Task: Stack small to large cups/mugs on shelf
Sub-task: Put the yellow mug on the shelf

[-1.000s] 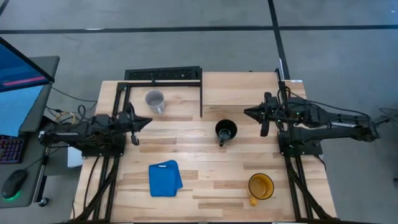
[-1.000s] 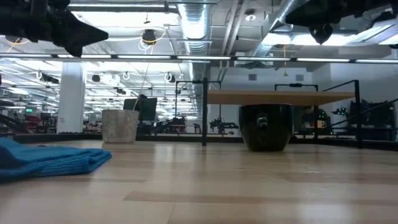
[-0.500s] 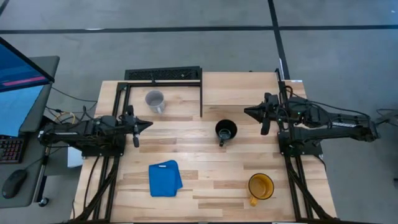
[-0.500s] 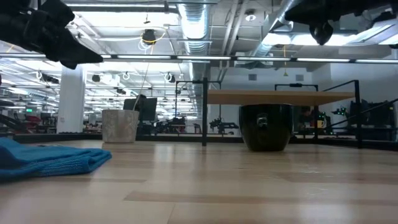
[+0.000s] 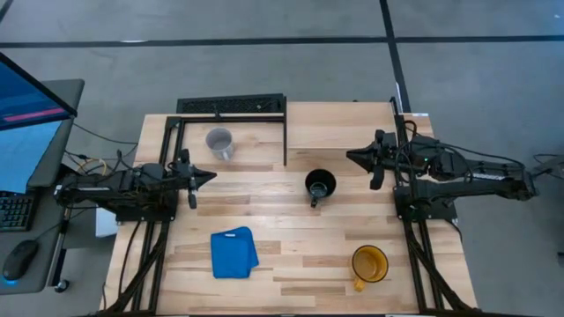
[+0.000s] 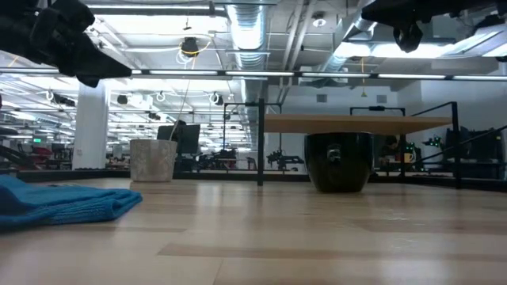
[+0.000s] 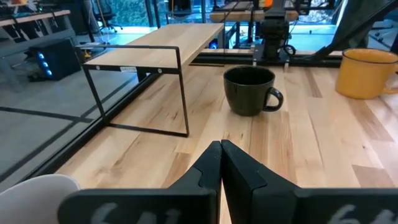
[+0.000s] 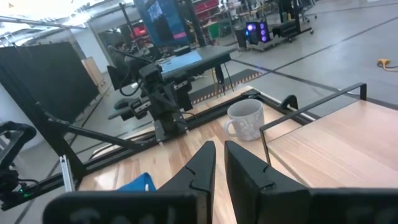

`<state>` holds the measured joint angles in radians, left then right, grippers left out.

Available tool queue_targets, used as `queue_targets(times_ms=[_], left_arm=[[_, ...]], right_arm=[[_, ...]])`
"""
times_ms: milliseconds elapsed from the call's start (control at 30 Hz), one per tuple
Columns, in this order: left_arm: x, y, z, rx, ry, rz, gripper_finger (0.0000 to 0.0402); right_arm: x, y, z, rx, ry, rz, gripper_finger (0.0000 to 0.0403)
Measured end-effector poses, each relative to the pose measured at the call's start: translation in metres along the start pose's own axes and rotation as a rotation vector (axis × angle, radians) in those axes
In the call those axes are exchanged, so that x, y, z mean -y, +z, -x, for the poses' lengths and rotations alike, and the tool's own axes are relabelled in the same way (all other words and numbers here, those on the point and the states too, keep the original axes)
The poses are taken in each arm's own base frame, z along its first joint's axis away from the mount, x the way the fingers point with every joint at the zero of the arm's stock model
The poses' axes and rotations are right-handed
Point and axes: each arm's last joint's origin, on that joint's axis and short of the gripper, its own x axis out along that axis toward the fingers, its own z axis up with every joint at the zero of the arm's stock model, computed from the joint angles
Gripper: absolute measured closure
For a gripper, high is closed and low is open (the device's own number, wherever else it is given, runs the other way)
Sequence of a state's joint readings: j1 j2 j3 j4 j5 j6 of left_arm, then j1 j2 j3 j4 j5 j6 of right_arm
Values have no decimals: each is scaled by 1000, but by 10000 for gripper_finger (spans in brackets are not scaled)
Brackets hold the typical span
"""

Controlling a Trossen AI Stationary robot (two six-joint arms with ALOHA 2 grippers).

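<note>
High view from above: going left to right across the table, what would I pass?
Left gripper → grey-white mug → blue cloth → black mug → yellow mug, with the right gripper about level with it.

**Even overhead light, soft shadows, blur only up close**

High view: bright, flat light on the tabletop (image 5: 291, 246); shadows short and soft under the black mug (image 5: 320, 185) and yellow mug (image 5: 369, 263). Monitor (image 5: 26, 114) at far left glows blue.

Low view: ceiling strip lights (image 6: 238, 73) burn bright against a dim hall; the near tabletop is soft and carries a dull sheen.

Left wrist view: fingers (image 7: 211, 174) large and slightly blurred; blue-tinted daylight in the far room.

Right wrist view: far floor (image 8: 323, 43) washed pale, near foreground soft.
</note>
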<state>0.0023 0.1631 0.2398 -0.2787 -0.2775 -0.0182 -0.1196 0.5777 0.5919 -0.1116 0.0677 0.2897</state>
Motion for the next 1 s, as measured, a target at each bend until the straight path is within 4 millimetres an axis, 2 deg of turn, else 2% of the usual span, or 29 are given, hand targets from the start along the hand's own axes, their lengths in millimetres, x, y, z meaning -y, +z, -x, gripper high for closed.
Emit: queue_targets(times_ms=[300, 467, 667, 1000], left_arm=[[1, 1, -2, 47, -2, 18, 401], [3, -11, -8, 123, -31, 38, 401], [2, -14, -6, 151, -14, 37, 401], [1, -14, -5, 155, -12, 28, 401]], right_arm=[[-3, -1, 0, -10, 33, -2, 339], [-4, -1, 0, -15, 44, -69, 317], [-4, -1, 0, -16, 43, -87, 268], [-4, -1, 0, -16, 43, -120, 157]])
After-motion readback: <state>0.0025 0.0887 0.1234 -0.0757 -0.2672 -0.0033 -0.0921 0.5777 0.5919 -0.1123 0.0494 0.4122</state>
